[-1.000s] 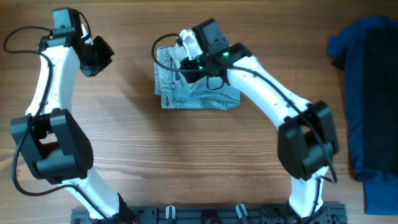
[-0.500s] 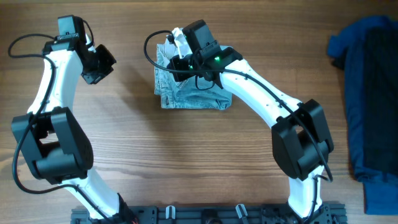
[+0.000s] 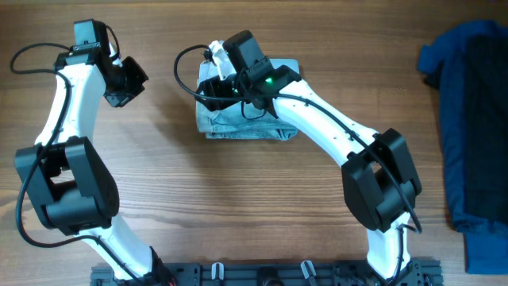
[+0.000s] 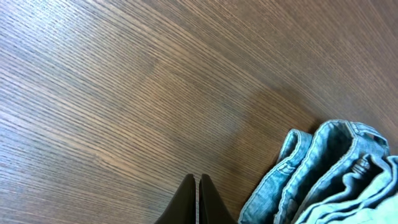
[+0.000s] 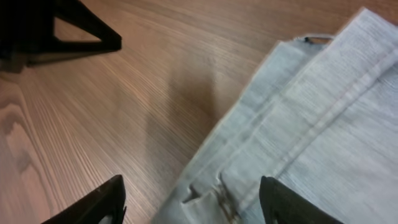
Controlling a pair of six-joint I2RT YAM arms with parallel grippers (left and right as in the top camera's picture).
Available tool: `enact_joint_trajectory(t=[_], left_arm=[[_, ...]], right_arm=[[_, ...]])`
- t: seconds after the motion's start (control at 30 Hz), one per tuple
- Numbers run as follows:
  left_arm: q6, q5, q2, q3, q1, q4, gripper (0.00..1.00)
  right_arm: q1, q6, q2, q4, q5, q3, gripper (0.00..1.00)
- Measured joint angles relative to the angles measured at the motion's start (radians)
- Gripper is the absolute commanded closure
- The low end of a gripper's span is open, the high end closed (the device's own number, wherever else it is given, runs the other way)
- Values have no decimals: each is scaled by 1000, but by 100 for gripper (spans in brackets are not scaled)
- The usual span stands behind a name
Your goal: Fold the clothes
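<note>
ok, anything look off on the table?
Nothing damaged or spilled. The folded denim shorts form a compact bundle, though the stacked edges on their left side are staggered, not flush. The dark garments lie heaped at the table's right edge.

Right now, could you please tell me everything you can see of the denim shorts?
The denim shorts are light blue, faded, folded into a compact, roughly rectangular stack lying flat on the wooden table. Layered seamed edges show at its left side. The right gripper hovers open over that left edge; whether it touches is unclear.
</note>
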Motion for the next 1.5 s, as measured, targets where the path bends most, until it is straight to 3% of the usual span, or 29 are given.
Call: enact_joint_trajectory(t=[0.07,0.17,0.2,0.23,0.27,0.33,0.53,0.73,1.17,1.5], left_arm=[[3,31,-2,0,0,10,96],[20,114,-21,-1,-1,27,96],[28,166,-35,-1,-5,36,96],[35,198,-47,-1,-9,43,96],[47,240,-61,-1,-19,54,96],[80,315,-79,-1,-45,77,94],[138,427,-66,-1,-169,137,93],[153,460,9,-1,-267,180,91],[156,357,166,-1,-287,177,96],[152,357,220,-1,-288,199,96]], right_arm=[[-21,-6,-8,-45,-2,0,32],[-72,-16,-45,-150,-3,0,46],[-99,-15,-69,-210,-4,0,55],[-129,-16,-97,-257,-4,0,73],[-153,-17,-118,-300,-4,1,83],[-206,-27,-156,-378,-4,3,96],[-282,-65,-166,-442,-16,-31,96],[-278,-130,-164,-329,-46,-190,96],[-278,-131,-164,-66,-18,-501,94],[-276,-113,-164,-19,-13,-544,96]])
